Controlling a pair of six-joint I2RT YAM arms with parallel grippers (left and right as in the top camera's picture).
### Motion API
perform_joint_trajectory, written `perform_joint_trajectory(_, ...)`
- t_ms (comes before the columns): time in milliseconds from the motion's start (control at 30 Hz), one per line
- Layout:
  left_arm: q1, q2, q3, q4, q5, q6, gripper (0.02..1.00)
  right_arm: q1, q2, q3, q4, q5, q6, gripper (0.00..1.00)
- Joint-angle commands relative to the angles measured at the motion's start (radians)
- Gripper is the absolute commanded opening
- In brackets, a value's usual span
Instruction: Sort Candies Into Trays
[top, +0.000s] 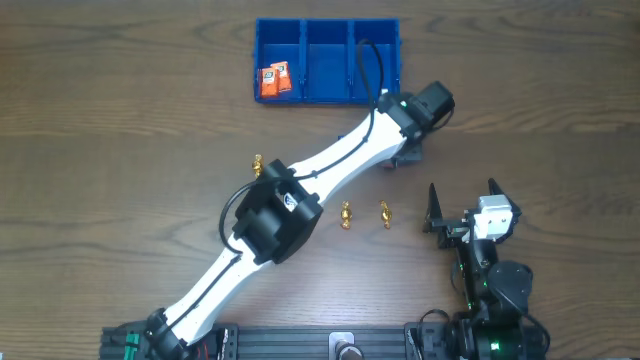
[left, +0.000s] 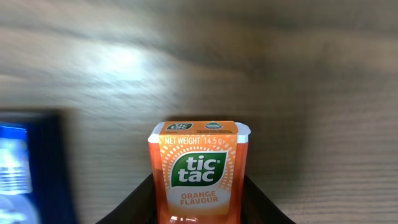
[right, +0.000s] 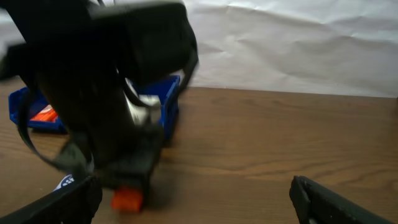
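My left gripper (top: 403, 158) hangs just in front of the blue tray's (top: 327, 100) right end, shut on an orange candy box (left: 200, 173) held upright between its jaws. The same box (right: 127, 199) shows as an orange block under the left arm's wrist (right: 112, 93). Orange candy boxes (top: 274, 82) lie in the tray's left compartment. Three gold-wrapped candies lie on the wood: one (top: 257, 164) left of the arm, two (top: 346, 216) (top: 385, 214) near the middle. My right gripper (top: 462, 205) stands open low on the right, holding nothing.
The blue tray has three compartments; the middle and right ones look bare. A blue-and-white pack shows beside the held box. The left arm's white link (top: 330, 165) crosses the table diagonally. A white sheet (right: 298, 43) backs the table's far edge.
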Motion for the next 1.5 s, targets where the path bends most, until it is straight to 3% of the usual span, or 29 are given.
perform_joint_trajectory(33,0.11,-0.301,0.006,-0.001,-0.195,0.15,0.347,-0.006,-0.005,-0.004,-0.003,-0.001,-0.004,0.998)
perform_joint_trajectory(167,0.269,-0.385,0.006,0.015,-0.178,0.244,0.334,-0.006,-0.005,-0.004,-0.003,-0.001,-0.004,0.998)
perform_joint_trajectory(367,0.462,-0.336,0.006,0.031,-0.037,0.386,0.338,-0.006,-0.005,-0.004,-0.003,-0.001,-0.004,0.998)
perform_joint_trajectory(667,0.509,-0.207,0.006,0.012,0.072,0.501,0.354,-0.006,-0.005,-0.004,-0.003,0.0,-0.004,0.998)
perform_joint_trajectory(1200,0.546,-0.197,0.005,-0.021,0.073,0.504,0.406,-0.006,-0.005,-0.004,-0.003,-0.001,-0.004,0.998)
perform_joint_trajectory(1333,0.546,-0.197,0.005,-0.018,0.072,0.505,0.481,-0.006,-0.005,-0.004,-0.003,-0.001,-0.004,0.998)
perform_joint_trajectory(1433,0.546,-0.197,0.005,-0.008,0.072,0.513,0.73,-0.006,-0.005,-0.004,-0.003,0.0,-0.004,0.998)
perform_joint_trajectory(1500,0.546,-0.21,0.005,-0.003,0.072,0.512,0.787,-0.006,-0.005,-0.004,-0.003,0.0,-0.004,0.998)
